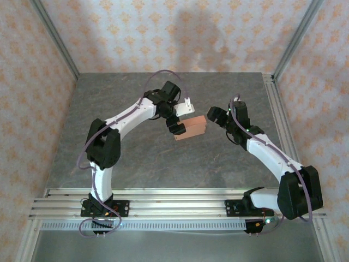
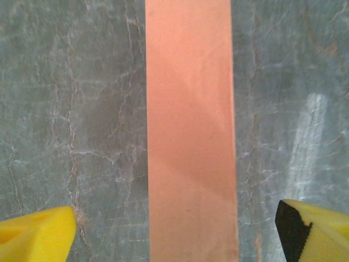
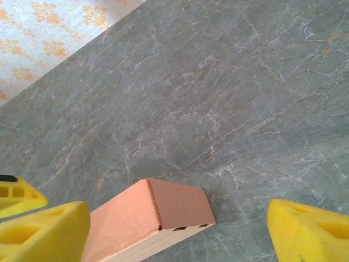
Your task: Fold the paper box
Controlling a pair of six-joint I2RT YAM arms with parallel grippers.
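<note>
Item: box, salmon card, closed up into a shallow oblong, apparently lying flat at the middle of the table. The lid face is plain and smooth. The end seen from the right wrist carries two small slots, and whether its tabs are fully seated cannot be told. Tool one: left gripper, at the box's 9 o'clock end in the top view, jaws spread. From its wrist camera the yellow fingers stand well clear at 8 and 4 o'clock, with the card strip running between them untouched. Tool two: right gripper, at the box's 2 o'clock, also spread. In its own view the box end lies between the pads, close against the 8 o'clock one, contact uncertain. Condition: folding looks essentially done. Hazards: closing either pair across thin card would likely dent a wall or buckle the lid. A pad brushing the end while moving off could slide the light box over the smooth stone or spring a loose tab. A downward push from the left could crush the hollow top.
</note>
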